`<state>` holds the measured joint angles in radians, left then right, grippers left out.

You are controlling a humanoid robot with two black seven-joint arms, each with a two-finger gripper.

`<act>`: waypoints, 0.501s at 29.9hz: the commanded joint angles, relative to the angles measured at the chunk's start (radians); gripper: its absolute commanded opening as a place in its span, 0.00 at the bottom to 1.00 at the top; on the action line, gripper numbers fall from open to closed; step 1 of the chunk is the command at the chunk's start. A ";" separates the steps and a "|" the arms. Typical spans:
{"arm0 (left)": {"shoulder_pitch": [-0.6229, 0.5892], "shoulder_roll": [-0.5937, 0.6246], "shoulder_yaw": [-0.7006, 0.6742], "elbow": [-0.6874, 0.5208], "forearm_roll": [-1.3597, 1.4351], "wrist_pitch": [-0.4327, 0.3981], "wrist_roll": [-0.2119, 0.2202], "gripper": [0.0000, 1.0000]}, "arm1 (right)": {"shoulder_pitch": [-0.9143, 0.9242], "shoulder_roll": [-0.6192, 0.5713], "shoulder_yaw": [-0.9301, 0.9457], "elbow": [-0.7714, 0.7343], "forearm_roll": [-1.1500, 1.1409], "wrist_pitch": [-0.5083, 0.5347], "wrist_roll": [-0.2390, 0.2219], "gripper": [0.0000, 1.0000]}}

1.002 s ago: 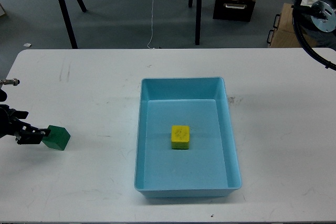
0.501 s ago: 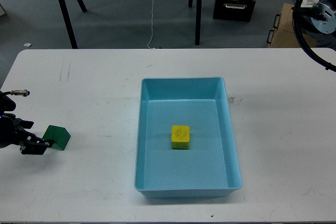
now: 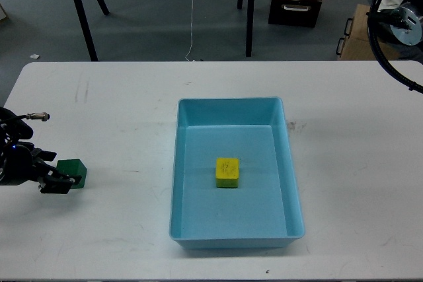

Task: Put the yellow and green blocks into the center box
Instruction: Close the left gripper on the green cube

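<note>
Head view frames a white bench (image 3: 119,117) seen from above, with grey floor beyond its far edge. Near the left edge, the black left gripper (image 3: 61,181) is seen low over the surface, its two dark fingers lying against the near-left side of a small green cube-shaped block (image 3: 73,172); whether the fingers are spread or pinching the block cannot be told, since they merge into one dark shape. The green block rests on the bench, well apart from the box. At the middle of the bench sits a light blue rectangular plastic box (image 3: 177,163) with raised walls, its long sides running from the far edge toward the near edge. Inside it, on the floor near the middle, a small yellow cube-shaped block (image 3: 227,172) lies flat, clear of all four walls. At the far right corner, part of the black right arm (image 3: 396,21) with looping cables is seen above the bench edge; its claw cannot be made out.
</note>
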<state>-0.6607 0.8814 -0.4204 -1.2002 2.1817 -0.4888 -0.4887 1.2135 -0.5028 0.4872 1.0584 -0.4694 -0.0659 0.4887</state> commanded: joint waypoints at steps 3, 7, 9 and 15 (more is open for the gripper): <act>0.012 -0.001 0.002 0.002 0.000 0.000 0.000 0.87 | 0.000 0.000 0.001 0.000 0.000 0.000 0.000 0.99; 0.013 -0.001 0.002 0.002 0.000 0.000 0.000 0.79 | 0.000 0.001 0.001 0.000 0.000 0.000 0.000 0.99; 0.010 -0.002 0.000 0.002 0.000 0.000 0.000 0.72 | 0.000 0.001 0.001 0.000 0.000 0.000 0.000 0.99; 0.012 -0.007 0.002 0.004 0.000 0.000 0.000 0.52 | -0.002 0.000 0.001 0.000 0.000 0.000 0.000 0.99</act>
<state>-0.6498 0.8770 -0.4192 -1.1979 2.1817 -0.4887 -0.4887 1.2125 -0.5020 0.4879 1.0584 -0.4694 -0.0659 0.4887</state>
